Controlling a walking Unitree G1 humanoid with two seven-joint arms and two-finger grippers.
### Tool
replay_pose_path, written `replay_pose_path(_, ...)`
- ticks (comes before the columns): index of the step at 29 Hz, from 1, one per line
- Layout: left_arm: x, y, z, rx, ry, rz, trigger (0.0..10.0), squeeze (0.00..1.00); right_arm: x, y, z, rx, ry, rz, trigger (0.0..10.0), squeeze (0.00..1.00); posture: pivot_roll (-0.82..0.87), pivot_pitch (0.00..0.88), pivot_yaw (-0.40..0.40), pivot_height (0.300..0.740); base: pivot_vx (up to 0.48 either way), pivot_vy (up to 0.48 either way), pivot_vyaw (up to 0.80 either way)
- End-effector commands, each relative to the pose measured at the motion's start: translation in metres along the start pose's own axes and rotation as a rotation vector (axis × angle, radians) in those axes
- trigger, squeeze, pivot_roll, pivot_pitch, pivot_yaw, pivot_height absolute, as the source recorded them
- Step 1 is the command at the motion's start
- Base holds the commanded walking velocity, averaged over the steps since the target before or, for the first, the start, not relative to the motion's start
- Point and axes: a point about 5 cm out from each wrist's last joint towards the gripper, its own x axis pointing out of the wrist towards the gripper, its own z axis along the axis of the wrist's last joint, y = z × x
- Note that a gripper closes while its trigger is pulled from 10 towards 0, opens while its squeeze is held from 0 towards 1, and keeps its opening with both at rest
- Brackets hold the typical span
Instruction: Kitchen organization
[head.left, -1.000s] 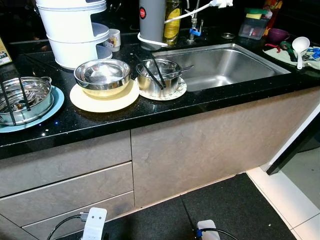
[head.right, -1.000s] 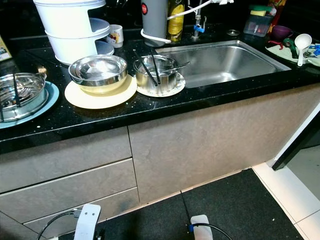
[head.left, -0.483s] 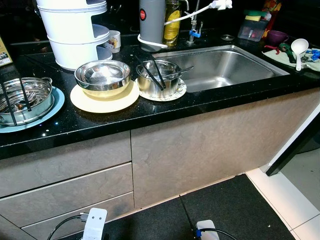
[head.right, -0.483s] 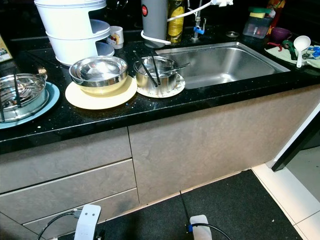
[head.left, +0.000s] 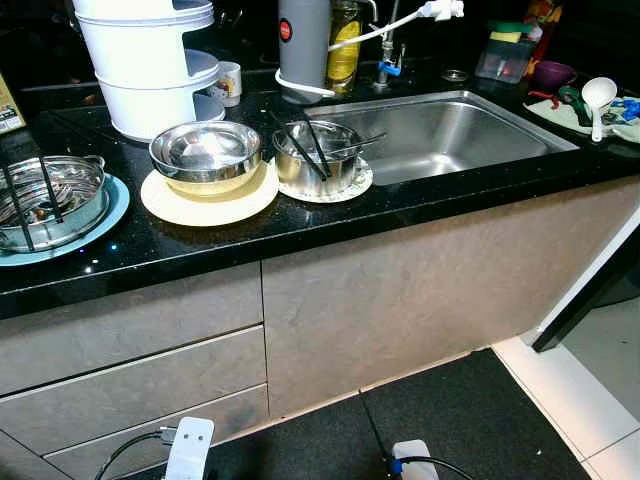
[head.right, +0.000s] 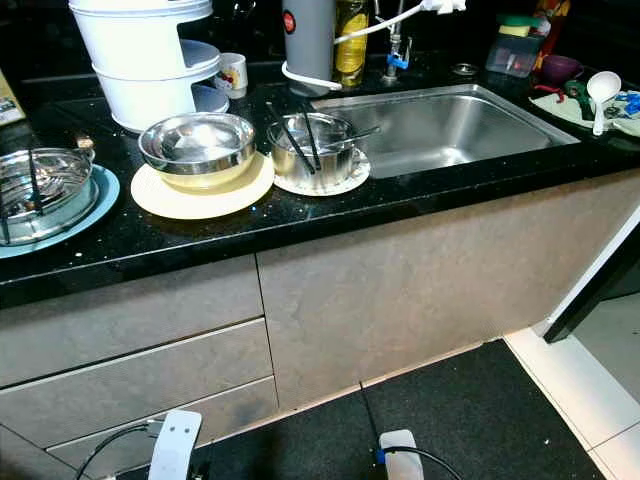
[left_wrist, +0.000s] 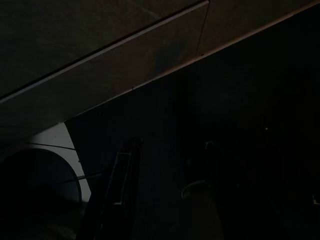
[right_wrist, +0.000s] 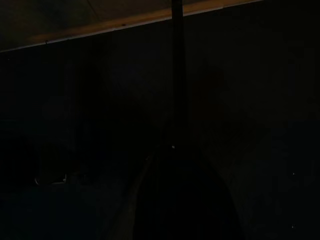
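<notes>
We see a home kitchen. A black speckled counter (head.left: 300, 225) crosses the frame, with a steel sink (head.left: 440, 130) set into it at upper right and a tap (head.left: 385, 40) behind. Steel bowls (head.left: 205, 152) on plates (head.left: 208, 195) stand at upper left, chopsticks (head.left: 310, 145) resting in one. Grey drawers (head.left: 130, 350) fill the lower left below the counter, and a white ladle (head.left: 598, 95) lies at far right.

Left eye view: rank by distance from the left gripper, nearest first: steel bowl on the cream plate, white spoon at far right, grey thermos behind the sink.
Left gripper hangs low in front of the drawers.
1. Steel bowl on the cream plate: on the counter's near part, above the gripper.
2. Grey thermos: at the counter's back, left of the tap.
3. White spoon: far right, beyond the sink.
</notes>
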Motion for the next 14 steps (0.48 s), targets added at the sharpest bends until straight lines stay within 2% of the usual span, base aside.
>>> replay_pose_path(1, -0.002, 0.002, -0.009, -0.002, 0.039, 0.005, 10.0, 0.0, -0.002, 0.001, -0.008, 0.009, 0.03, -0.001, 10.0, 0.0, -0.02, 0.126, -0.024, 0.74, 0.0, 0.0, 0.0)
replay_pose_path(8, -0.002, 0.003, -0.007, -0.001, 0.031, 0.011, 10.0, 0.0, -0.001, 0.002, -0.006, 0.008, 0.022, 0.003, 10.0, 0.0, -0.03, 0.129, -0.024, 0.74, 0.0, 0.0, 0.0)
replay_pose_path(14, -0.001, 0.007, -0.003, 0.046, 0.017, -0.003, 10.0, 0.0, 0.003, 0.005, 0.009, 0.024, -0.033, 0.013, 10.0, 0.0, -0.02, 0.14, -0.01, 0.74, 0.0, 0.0, 0.0)
